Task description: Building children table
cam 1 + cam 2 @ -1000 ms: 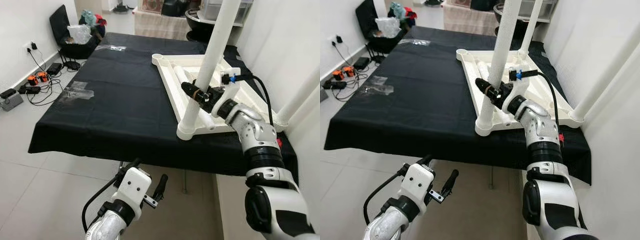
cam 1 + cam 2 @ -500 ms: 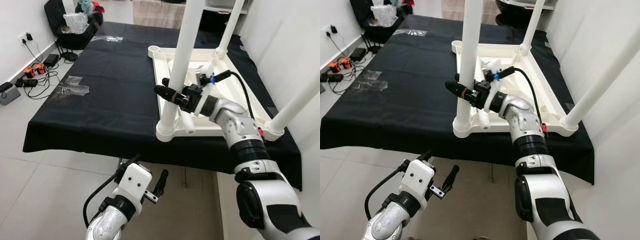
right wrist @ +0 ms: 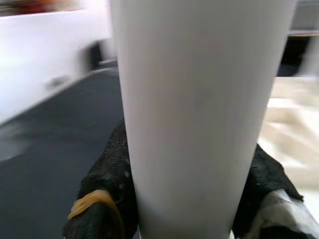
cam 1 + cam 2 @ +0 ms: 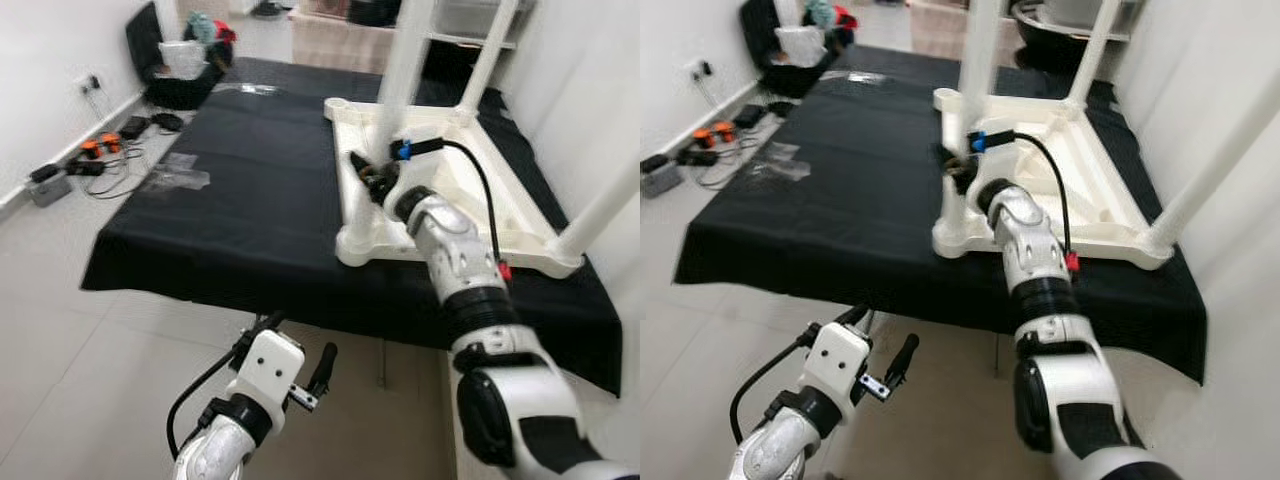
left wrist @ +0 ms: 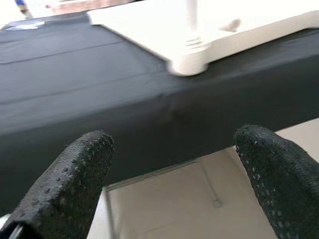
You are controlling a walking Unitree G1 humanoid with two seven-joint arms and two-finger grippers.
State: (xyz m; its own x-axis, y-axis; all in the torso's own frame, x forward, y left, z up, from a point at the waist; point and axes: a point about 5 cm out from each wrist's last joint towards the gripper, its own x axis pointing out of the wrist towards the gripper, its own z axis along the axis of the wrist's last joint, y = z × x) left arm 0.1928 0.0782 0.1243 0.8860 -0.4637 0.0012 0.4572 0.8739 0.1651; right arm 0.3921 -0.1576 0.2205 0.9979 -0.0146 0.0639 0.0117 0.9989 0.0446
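The white children's table (image 4: 1110, 250) lies upside down on a black-covered table (image 4: 240, 200). Three white legs stand up from its corners. My right gripper (image 4: 368, 172) is shut on the near-left leg (image 4: 398, 70), a little above the corner socket (image 4: 355, 243). In the right wrist view the leg (image 3: 194, 99) sits between the two black fingers (image 3: 107, 189). The far-left socket (image 4: 337, 104) holds no leg. My left gripper (image 4: 290, 352) hangs open in front of the table's front edge, with nothing between its fingers (image 5: 75, 184).
A black chair with bags (image 4: 185, 65) stands at the back left. Cables and power strips (image 4: 90, 155) lie on the floor along the left wall. A clear plastic bag (image 4: 175, 178) lies on the cloth. A white wall runs close on the right.
The head camera has swung, shifting the whole scene. My right gripper keeps its hold on the leg, and its wrist has turned around it. The left arm hangs as before.
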